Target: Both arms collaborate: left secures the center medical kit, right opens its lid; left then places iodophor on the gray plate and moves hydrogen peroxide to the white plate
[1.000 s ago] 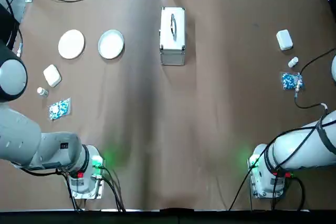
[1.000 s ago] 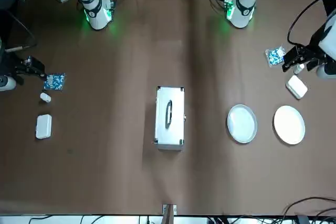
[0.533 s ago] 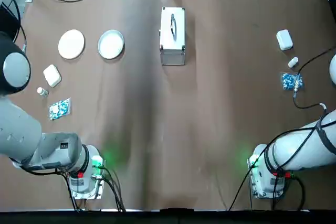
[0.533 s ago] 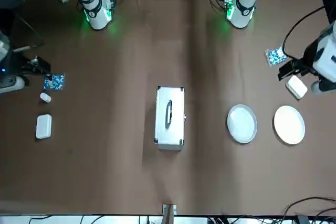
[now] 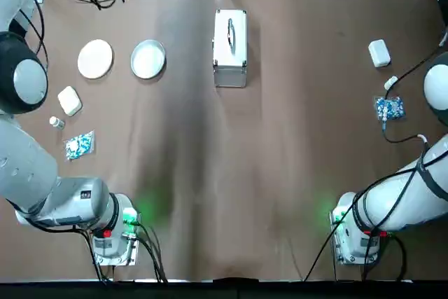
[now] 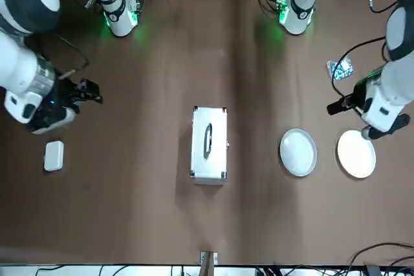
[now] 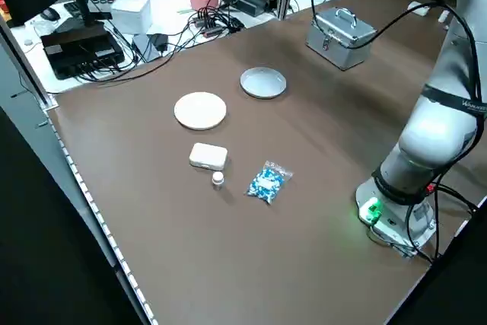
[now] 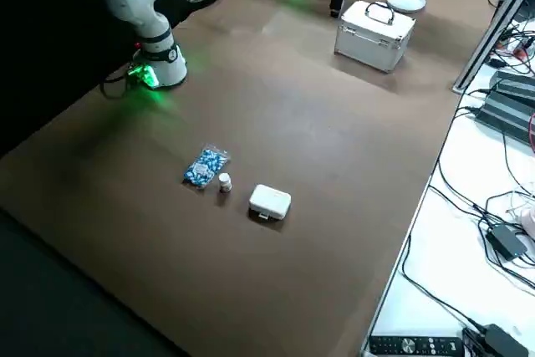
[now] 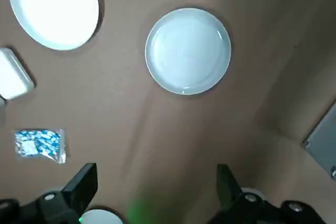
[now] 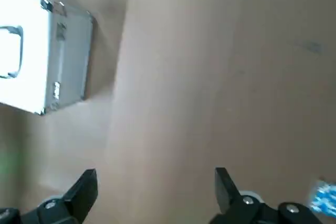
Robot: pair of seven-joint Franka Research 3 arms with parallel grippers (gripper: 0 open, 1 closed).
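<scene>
We see the medical kit (image 5: 230, 48) standing closed, its long axis running from the robot's side to the far side, the handle (image 6: 207, 140) along this axis. Left of the kit, above the table (image 5: 210, 173), the left gripper (image 9: 157, 192) has fingers wide apart, holding nothing. Right of the kit, the right gripper (image 10: 156, 195) is also wide and holds nothing.

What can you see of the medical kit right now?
The medical kit is a boxy, upright case with a white top, silver-looking sides and edging, and dark corner pieces. Its lid is closed, with a slim metal handle running along it; latches show on one side. It looks like metal. It rests on the brown table, to the right of both plates as the robot faces them. Neither pincer touches it.
</scene>
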